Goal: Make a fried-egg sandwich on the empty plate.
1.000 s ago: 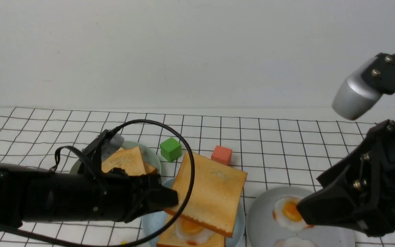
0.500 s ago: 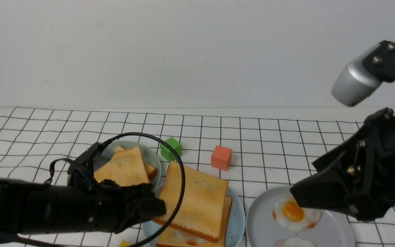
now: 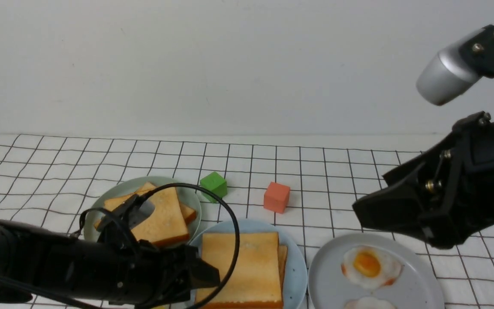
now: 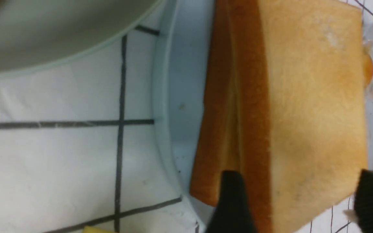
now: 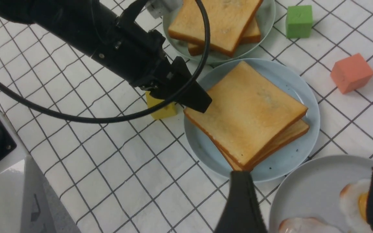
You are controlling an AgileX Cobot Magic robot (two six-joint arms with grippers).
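Note:
The pale blue speckled plate point(image 3: 294, 274) stands near the front at centre and holds the sandwich point(image 3: 240, 266): two toast slices stacked nearly flush, the top one flat. No egg shows between them. My left gripper point(image 3: 206, 272) is low at the sandwich's left edge. In the left wrist view its fingers are spread wide at a corner of the top slice point(image 4: 309, 90), so the gripper point(image 4: 303, 204) is open. My right gripper point(image 3: 360, 214) hangs open and empty above the grey plate. The right wrist view shows the sandwich point(image 5: 248, 110) and blue plate point(image 5: 283, 161).
A greyish-green plate point(image 3: 118, 191) behind the left arm holds a skewed pile of toast point(image 3: 161, 214). A grey plate point(image 3: 328, 274) at the right holds fried eggs point(image 3: 367, 264). A green cube point(image 3: 213, 185) and a red cube point(image 3: 276, 197) lie behind the plates. A yellow cube point(image 5: 160, 108) lies under the left gripper.
The top slice came down from a tilted hold to lie flat on the egg-topped slice, hiding the egg. My left gripper sank with it. My right arm rose a little.

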